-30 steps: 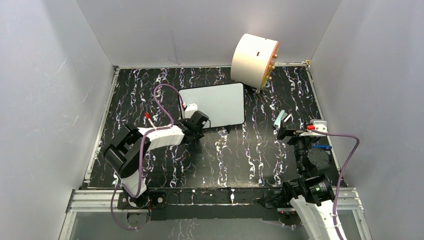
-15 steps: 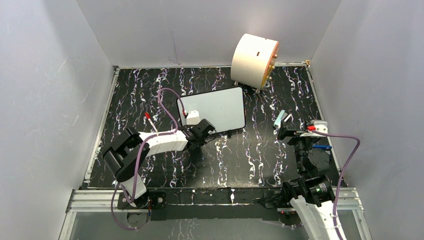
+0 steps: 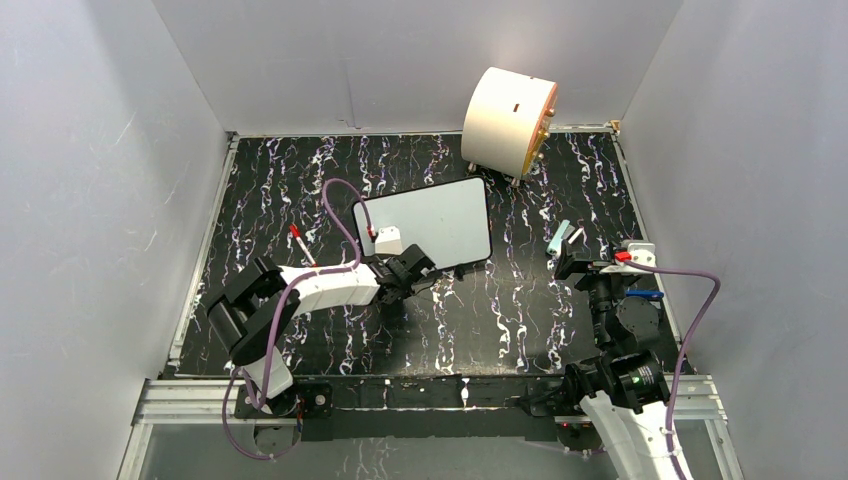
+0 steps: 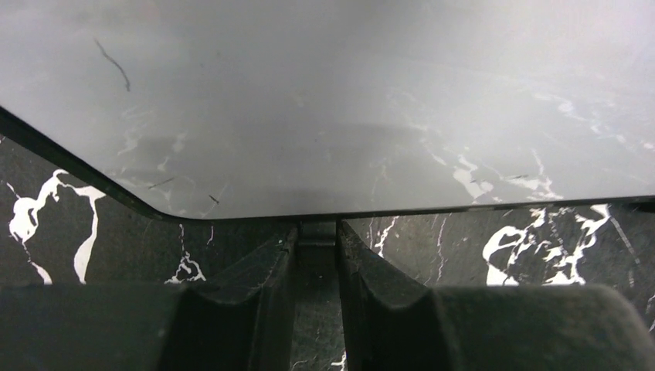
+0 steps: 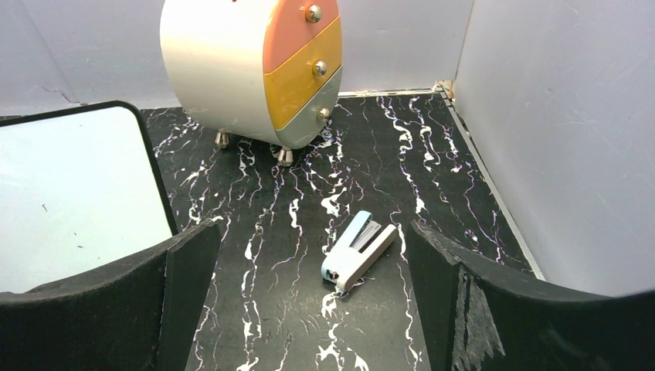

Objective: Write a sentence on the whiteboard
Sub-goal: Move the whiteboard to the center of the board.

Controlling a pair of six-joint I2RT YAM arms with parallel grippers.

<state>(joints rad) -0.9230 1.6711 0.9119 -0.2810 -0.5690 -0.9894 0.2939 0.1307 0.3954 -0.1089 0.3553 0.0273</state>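
Left gripper (image 4: 317, 236) narrow, perhaps around whiteboard (image 3: 440, 215) rim; right gripper (image 5: 313, 232) wide; cylinder (image 5: 224, 69) drawers (image 5: 301, 73) closed.

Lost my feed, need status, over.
Left fingers near-shut at whiteboard edge, grip unclear. Right fingers open, empty. Board blank. Stapler lies clear of it.

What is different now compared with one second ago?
The left claw drew back toward the arm bases, apparently pinching the near edge of the small white rectangular black-rimmed whiteboard; the board slid nearer and turned anticlockwise in the top view. The open right claw, cream round drawer cabinet and pale blue stapler stayed.
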